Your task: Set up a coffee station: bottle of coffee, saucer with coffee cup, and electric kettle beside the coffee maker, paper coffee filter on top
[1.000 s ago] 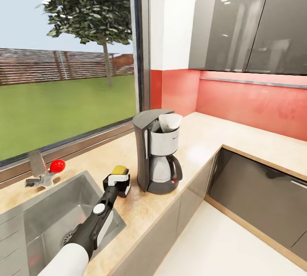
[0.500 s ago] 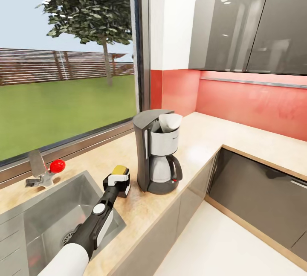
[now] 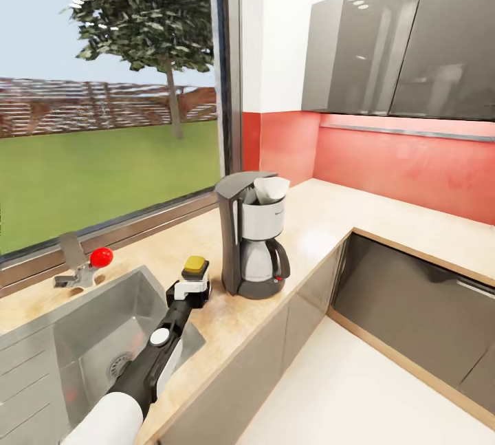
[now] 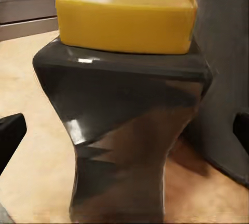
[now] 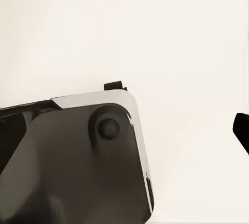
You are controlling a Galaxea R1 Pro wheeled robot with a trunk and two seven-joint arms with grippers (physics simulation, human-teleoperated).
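Coffee makers: one, the coffee maker [image 3: 251, 242] on the countertop [image 3: 323, 218].
Coffee bottles: one, the yellow-lidded bottle of coffee [image 3: 194, 273] just left of it.
Paper filters: one, a paper coffee filter [image 3: 270, 189] on top.
Sinks: one sink [image 3: 82, 335], near left.
Faucets: one faucet [image 3: 82, 263], red knob.
Trees outside: one tree [image 3: 148, 12].

The dark, waisted plastic bottle of coffee with a yellow lid [image 3: 195, 273] is stood on the beige stone worktop [image 3: 323, 225], just left of the grey and black coffee maker [image 3: 251, 242]. A white paper coffee filter [image 3: 270, 188] is set on top of the machine. The steel sink [image 3: 89, 335] is sunk into the worktop left of the bottle, the steel tap with a red knob [image 3: 82, 263] behind it
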